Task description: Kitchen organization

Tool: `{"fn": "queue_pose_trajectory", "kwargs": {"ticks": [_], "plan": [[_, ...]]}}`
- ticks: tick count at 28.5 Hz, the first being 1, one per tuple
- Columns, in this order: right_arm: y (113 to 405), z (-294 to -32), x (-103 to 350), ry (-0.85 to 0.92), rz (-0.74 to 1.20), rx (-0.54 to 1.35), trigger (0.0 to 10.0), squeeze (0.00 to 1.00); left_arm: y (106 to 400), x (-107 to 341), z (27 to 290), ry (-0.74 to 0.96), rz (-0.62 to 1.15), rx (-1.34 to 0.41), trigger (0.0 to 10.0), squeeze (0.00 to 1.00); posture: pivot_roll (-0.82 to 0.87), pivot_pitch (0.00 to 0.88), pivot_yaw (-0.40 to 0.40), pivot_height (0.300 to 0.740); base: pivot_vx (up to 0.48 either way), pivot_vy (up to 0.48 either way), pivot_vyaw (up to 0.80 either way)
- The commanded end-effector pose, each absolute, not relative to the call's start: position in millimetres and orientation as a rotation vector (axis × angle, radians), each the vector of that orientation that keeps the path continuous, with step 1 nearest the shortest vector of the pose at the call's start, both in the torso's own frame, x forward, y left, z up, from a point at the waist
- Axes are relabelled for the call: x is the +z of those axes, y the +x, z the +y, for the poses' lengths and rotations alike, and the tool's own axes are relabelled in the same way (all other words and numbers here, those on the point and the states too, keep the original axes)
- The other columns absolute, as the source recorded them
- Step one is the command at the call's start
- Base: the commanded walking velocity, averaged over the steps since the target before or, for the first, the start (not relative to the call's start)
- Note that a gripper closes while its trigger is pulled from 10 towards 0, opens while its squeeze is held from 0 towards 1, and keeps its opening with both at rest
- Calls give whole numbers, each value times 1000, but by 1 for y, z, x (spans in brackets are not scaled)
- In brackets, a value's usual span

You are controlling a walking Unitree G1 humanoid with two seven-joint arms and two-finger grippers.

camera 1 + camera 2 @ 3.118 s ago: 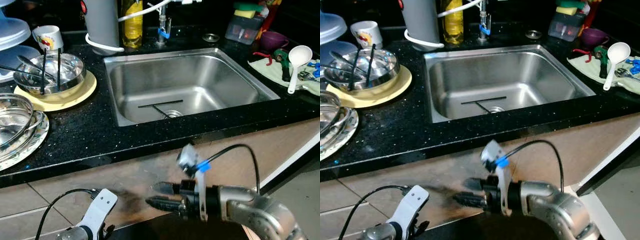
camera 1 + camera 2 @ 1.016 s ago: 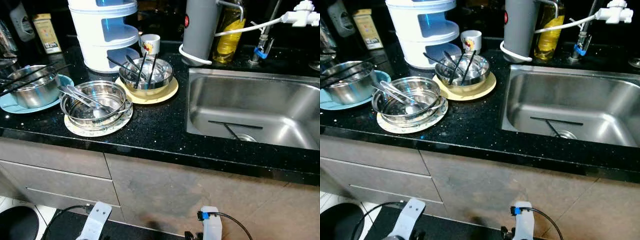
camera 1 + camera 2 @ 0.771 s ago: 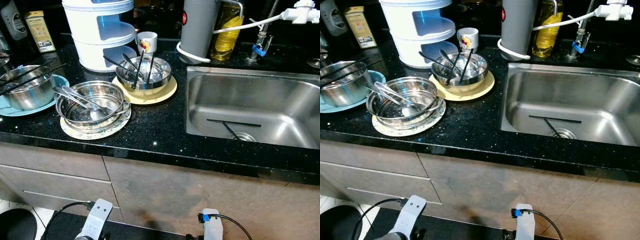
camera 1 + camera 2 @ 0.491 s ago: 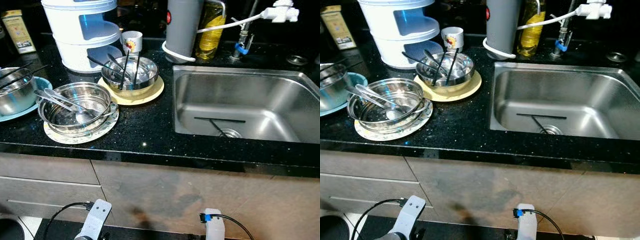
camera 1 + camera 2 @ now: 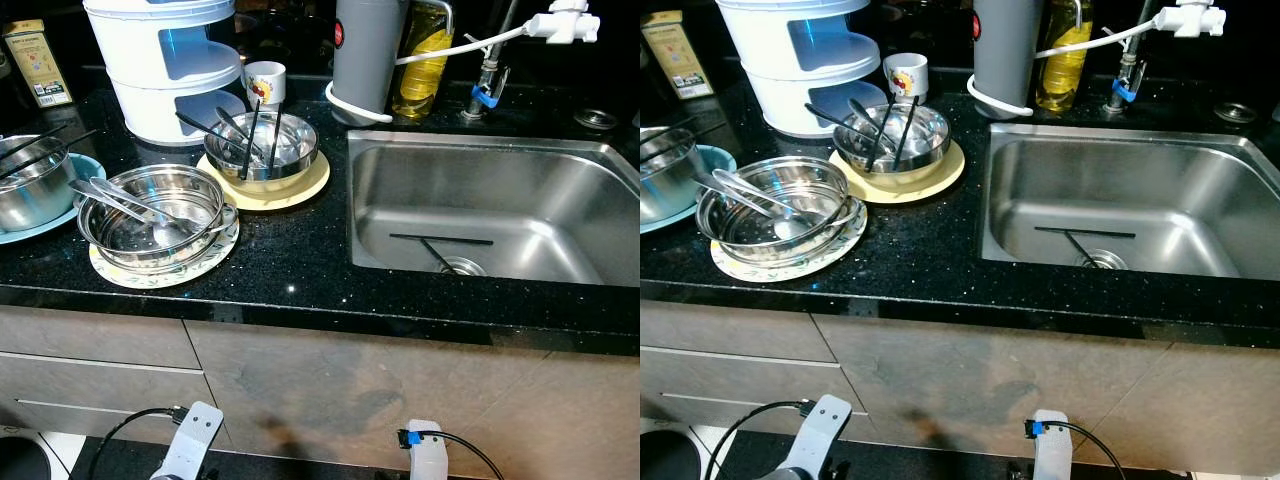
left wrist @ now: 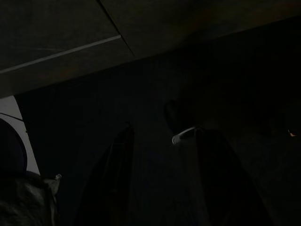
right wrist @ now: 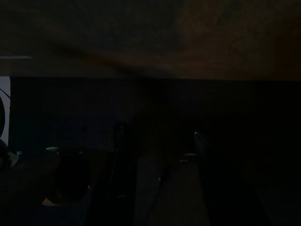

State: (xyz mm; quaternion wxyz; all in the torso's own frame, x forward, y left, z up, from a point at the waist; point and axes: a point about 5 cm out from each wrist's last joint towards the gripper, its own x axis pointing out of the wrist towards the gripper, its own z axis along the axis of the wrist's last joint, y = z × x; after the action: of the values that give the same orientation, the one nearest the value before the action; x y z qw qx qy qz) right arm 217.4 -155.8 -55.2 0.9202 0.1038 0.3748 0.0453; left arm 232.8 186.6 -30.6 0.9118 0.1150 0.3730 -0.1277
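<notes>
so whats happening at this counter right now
Nothing is being handled. The robot stands facing the black counter, both arms hanging low in front of the cabinets. Steel bowls with utensils sit unsorted on plates: one on a patterned plate, one on a yellow plate, one on a blue plate. A pair of chopsticks lies in the sink.

the head views are sharp and evenly lit from above, with no blur. glare glints off the steel sink (image 5: 480,200) and the steel bowls (image 5: 150,215), and the black counter (image 5: 290,255) sparkles with specks. the back of the counter falls into shadow. both wrist views are very dark, showing faint finger outlines.
</notes>
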Motion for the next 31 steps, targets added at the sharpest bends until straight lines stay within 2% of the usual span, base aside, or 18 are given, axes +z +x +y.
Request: {"fn": "queue_pose_trajectory", "kwargs": {"ticks": [1, 6, 10, 18, 31], "plan": [[212, -156, -59, 221, 786, 89, 10000, 0, 228, -33, 188, 299, 771, -314, 10000, 0, -75, 201, -14, 740, 0, 0, 0], [213, -158, -58, 223, 779, 93, 10000, 0, 231, -20, 191, 345, 693, -389, 10000, 0, -68, 199, -21, 740, 0, 0, 0], [213, -157, -59, 223, 782, 97, 10000, 0, 230, -21, 199, 274, 719, -311, 10000, 0, -68, 199, -21, 740, 0, 0, 0], [212, -155, -59, 224, 784, 101, 10000, 0, 225, -30, 188, 216, 751, -287, 10000, 0, -72, 183, -22, 740, 0, 0, 0], [212, -154, -59, 226, 781, 101, 10000, 0, 232, -21, 181, 194, 736, -277, 10000, 0, -74, 179, -19, 740, 0, 371, 0]]}}
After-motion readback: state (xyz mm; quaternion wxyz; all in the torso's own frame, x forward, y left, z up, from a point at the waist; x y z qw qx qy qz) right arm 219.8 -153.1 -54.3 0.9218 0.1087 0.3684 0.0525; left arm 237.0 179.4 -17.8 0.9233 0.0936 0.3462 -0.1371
